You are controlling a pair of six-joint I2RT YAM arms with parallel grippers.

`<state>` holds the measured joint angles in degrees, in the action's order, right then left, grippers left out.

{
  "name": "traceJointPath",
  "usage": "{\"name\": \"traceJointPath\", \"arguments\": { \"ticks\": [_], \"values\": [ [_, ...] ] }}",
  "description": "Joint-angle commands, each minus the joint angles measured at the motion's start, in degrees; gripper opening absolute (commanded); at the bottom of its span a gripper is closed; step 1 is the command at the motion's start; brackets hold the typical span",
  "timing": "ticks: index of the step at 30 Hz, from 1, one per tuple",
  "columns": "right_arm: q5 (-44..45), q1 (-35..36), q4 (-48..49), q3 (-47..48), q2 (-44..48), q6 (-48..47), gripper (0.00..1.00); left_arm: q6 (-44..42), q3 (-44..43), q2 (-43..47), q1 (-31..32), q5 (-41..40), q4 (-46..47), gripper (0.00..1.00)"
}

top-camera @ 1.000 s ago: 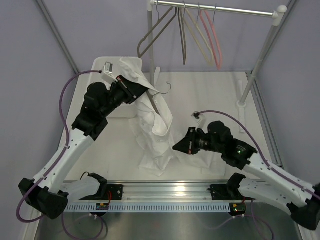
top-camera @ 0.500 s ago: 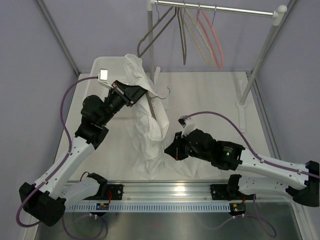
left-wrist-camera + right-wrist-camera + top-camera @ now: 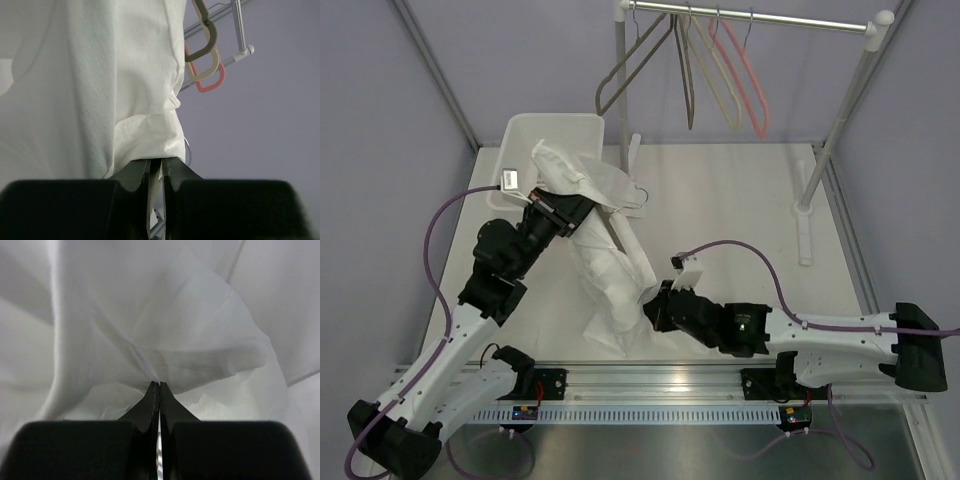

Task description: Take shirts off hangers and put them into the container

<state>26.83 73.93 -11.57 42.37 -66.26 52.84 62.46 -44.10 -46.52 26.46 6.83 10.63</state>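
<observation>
Above: left fingers (image 3: 576,206) pinch the shirt (image 3: 610,270) at the near rim of the tub (image 3: 555,130), its hem trailing on the surface (image 3: 740,200), which is open to the right. Left wrist: nearly closed on fabric. Right wrist: right fingers (image 3: 154,395) clamp a fold.

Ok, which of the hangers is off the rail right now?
The dark grey hanger, its hook poking out of the white shirt. The grey-brown, cream and pink ones hang on the rail.

White table (image 3: 740,200): tub (image 3: 556,117) (far left), rack (image 3: 840,120)
</observation>
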Motion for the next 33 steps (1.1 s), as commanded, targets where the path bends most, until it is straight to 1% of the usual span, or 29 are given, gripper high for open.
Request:
{"name": "traceJointPath", "arguments": {
  "ticks": [1, 2, 3, 4, 6, 7, 8, 9, 10, 11, 12, 14, 16, 17, 18, 19, 20, 21, 23, 25, 26, 27, 28, 29, 30, 31, 32, 33],
  "values": [
    [7.8, 8.0, -8.4, -6.0, 6.7, 0.0, 0.00, -1.8, -5.0, 4.6, -0.5, -9.2, 19.2, 0.00],
    [8.1, 10.9, -7.2, -7.4, 10.3, -0.4, 0.00, -5.2, -6.3, 3.8, -0.4, -9.2, 17.8, 0.00],
    [8.7, 13.0, -6.2, -9.4, 11.8, -0.9, 0.00, -8.4, -7.7, 3.1, -0.4, -8.9, 16.0, 0.00],
    [8.6, 14.7, -5.1, -9.7, 13.6, -2.3, 0.00, -13.5, -9.0, 2.2, -0.1, -7.3, 13.0, 0.00],
    [6.6, 16.0, -7.9, -7.4, 16.7, -1.7, 0.00, -18.0, -10.8, 0.7, -0.1, -7.2, 9.9, 0.00],
    [6.7, 16.0, -12.7, -5.9, 17.2, -1.3, 0.00, -18.5, -10.6, 0.4, -0.1, -4.3, 10.3, 0.00],
    [6.7, 16.0, -15.5, -4.2, 17.9, -0.9, 0.00, -19.0, -10.0, 0.1, -0.2, -3.2, 10.7, 0.00],
    [7.8, 15.9, -20.8, -0.7, 18.2, -0.6, 0.00, -19.6, -9.7, -0.4, -0.1, -2.5, 11.5, 0.00],
    [8.8, 16.0, -23.7, 1.0, 18.4, -0.5, 0.00, -19.6, -9.3, -0.7, 0.0, -0.2, 12.3, 0.00],
    [10.2, 16.1, -26.9, 3.0, 18.5, 0.1, 0.00, -19.6, -8.9, -1.0, -0.1, 0.7, 12.4, 0.00],
    [13.1, 16.0, -32.7, 6.5, 18.6, 0.7, 0.00, -19.3, -8.8, -1.1, -0.1, 1.1, 12.0, 0.00],
    [14.9, 16.1, -34.8, 8.9, 19.1, -1.4, 0.00, -18.1, -7.8, -0.9, -0.1, 2.5, 13.3, 0.00],
    [15.3, 16.0, -33.5, 10.8, 19.4, -7.1, 0.02, -15.7, -5.7, -0.2, 0.0, 2.3, 15.7, 0.00],
    [14.6, 16.1, -32.7, 11.5, 19.6, -9.6, 0.02, -15.1, -4.6, -0.1, 0.0, 2.2, 18.9, 0.00],
    [12.1, 16.1, -31.8, 13.3, 19.7, -13.3, 0.01, -14.0, -3.1, 0.3, -0.1, 0.9, 20.1, 0.00],
    [10.5, 16.0, -30.5, 14.1, 19.9, -14.9, 0.01, -13.2, -2.1, 0.7, 0.0, 0.8, 22.3, 0.00],
    [8.1, 16.1, -29.0, 15.0, 20.2, -16.7, 0.01, -12.3, -1.0, 1.0, -0.1, 0.3, 27.4, 0.00],
    [2.5, 16.0, -25.9, 15.5, 20.2, -19.6, 0.01, -11.1, 1.3, 1.3, 0.0, -1.5, 30.1, 0.00],
    [-1.5, 16.1, -24.6, 17.7, 18.8, -20.3, 0.01, -10.1, 2.9, 0.9, 0.0, -2.4, 37.0, 0.00],
    [-5.9, 16.0, -23.5, 19.0, 16.5, -20.4, 0.01, -10.0, 3.1, -0.1, 0.0, -2.5, 39.7, 0.00],
    [-8.3, 16.0, -23.0, 20.1, 15.6, -21.0, 0.01, -10.2, 2.4, -1.9, 0.1, -2.0, 40.8, 0.00],
    [-11.0, 16.1, -23.1, 20.6, 14.5, -21.3, 0.03, -9.8, 1.7, -3.1, 0.1, 0.1, 41.5, 0.00],
    [-10.4, 16.0, -24.1, 21.2, 12.5, -20.6, 0.07, -9.0, 1.2, -4.1, 0.0, 1.1, 42.5, 0.00],
    [-6.3, 16.0, -25.6, 22.5, 11.6, -20.1, 0.20, -6.2, 1.4, -5.9, 0.4, 1.9, 45.0, 0.00],
    [-3.4, 16.0, -29.3, 22.9, 10.9, -18.7, 0.24, -4.7, 1.8, -6.4, 0.8, 2.6, 46.4, 0.00],
    [-0.5, 16.0, -30.8, 23.0, 10.5, -17.7, 0.24, -3.6, 3.1, -6.6, 1.1, 2.6, 47.2, 0.00],
    [4.9, 16.0, -31.7, 22.8, 11.0, -17.0, 0.24, -2.5, 3.8, -6.4, 2.4, 2.4, 46.6, 0.00],
    [7.5, 16.1, -33.2, 22.8, 11.7, -15.5, 0.31, -2.8, 4.5, -4.8, 3.2, 1.4, 45.5, 0.00]
  ]
}}
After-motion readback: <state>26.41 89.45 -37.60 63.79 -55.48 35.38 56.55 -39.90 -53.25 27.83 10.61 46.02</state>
